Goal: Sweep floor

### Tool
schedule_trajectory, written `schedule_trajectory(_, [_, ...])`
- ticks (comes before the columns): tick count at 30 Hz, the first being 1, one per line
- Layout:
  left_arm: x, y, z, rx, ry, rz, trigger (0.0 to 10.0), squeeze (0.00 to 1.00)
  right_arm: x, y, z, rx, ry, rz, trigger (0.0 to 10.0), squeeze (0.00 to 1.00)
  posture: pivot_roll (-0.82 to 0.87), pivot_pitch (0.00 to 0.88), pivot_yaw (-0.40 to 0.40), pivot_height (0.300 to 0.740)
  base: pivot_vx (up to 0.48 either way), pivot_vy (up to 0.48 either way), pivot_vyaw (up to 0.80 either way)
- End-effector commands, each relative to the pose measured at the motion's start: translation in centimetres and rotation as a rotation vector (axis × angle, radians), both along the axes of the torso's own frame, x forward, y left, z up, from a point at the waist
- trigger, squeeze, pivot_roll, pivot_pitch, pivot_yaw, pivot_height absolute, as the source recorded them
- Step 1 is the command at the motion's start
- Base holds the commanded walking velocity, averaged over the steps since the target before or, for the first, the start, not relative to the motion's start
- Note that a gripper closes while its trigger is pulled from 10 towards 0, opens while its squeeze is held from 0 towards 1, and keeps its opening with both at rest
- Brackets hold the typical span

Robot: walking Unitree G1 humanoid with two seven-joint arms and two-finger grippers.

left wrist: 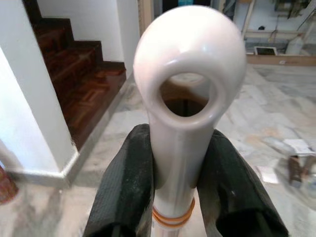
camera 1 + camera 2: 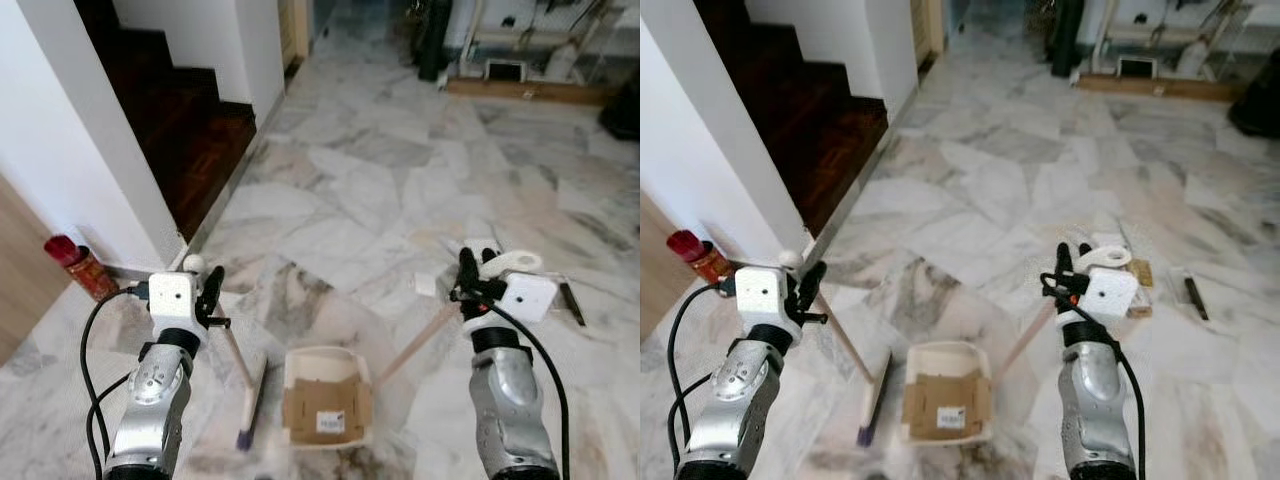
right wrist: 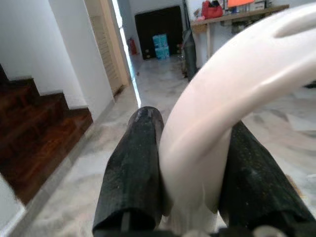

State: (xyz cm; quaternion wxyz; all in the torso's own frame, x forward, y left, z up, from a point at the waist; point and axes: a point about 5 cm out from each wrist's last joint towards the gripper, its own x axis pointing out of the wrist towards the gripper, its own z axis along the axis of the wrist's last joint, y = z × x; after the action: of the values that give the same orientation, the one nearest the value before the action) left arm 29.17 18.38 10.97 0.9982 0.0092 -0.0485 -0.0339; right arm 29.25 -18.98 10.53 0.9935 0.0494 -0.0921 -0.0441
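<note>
Both your grippers pinch handles: left gripper [image 1: 180, 187] the broom [image 2: 250, 395], right gripper [image 3: 195, 173] the dustpan [image 2: 325, 395] on the marble floor [image 2: 380, 170]. Sweep hard and cardboard [image 2: 322, 410] may spill out.

Soft even daylight, pale glare on marble floor [image 2: 400, 180], dim stairwell [image 2: 180, 110], wrist close-ups blurred

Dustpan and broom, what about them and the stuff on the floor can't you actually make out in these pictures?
- Dustpan: a cardboard piece covers its floor, hiding any dust beneath.
- Broom: bristles blurred in the eye views; contact with the floor unclear.
- Scraps beside the right gripper: too small and partly hidden by it.
- Left gripper: the handle's end blocks the floor ahead in the left wrist view.
</note>
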Motion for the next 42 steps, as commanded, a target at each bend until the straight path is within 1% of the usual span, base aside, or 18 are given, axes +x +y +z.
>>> schedule_trajectory(1, [0.1,0.35,1.01,0.011,-0.046,0.008,10.0,0.0,0.4,0.41,1.33,0.002,-0.06,0.011,10.0,0.0,-0.03,0.081,0.021,0.74,-0.349,0.0,0.0])
schedule_trajectory(15, [-0.02,0.31,0.95,0.012,-0.047,0.005,10.0,0.0,0.33,0.56,1.21,0.003,-0.057,0.018,10.0,0.0,-0.02,0.063,0.019,0.74,-0.344,0.0,0.0])
schedule_trajectory(27, [0.03,0.16,0.89,0.018,-0.043,0.002,10.0,0.0,0.37,0.73,1.16,-0.002,-0.055,0.026,10.0,0.0,-0.02,0.053,0.019,0.74,0.0,0.0,0.0])
schedule_trajectory(32, [0.03,0.2,0.92,0.02,-0.043,0.004,10.0,0.0,0.41,0.76,1.18,-0.004,-0.054,0.028,10.0,0.0,-0.02,0.062,0.018,0.74,0.0,0.0,0.53])
schedule_trajectory(42, [0.0,0.24,0.86,0.024,-0.04,0.009,10.0,0.0,0.43,0.79,1.09,-0.007,-0.048,0.031,10.0,0.0,-0.02,0.069,0.015,0.74,0.0,0.0,0.8])
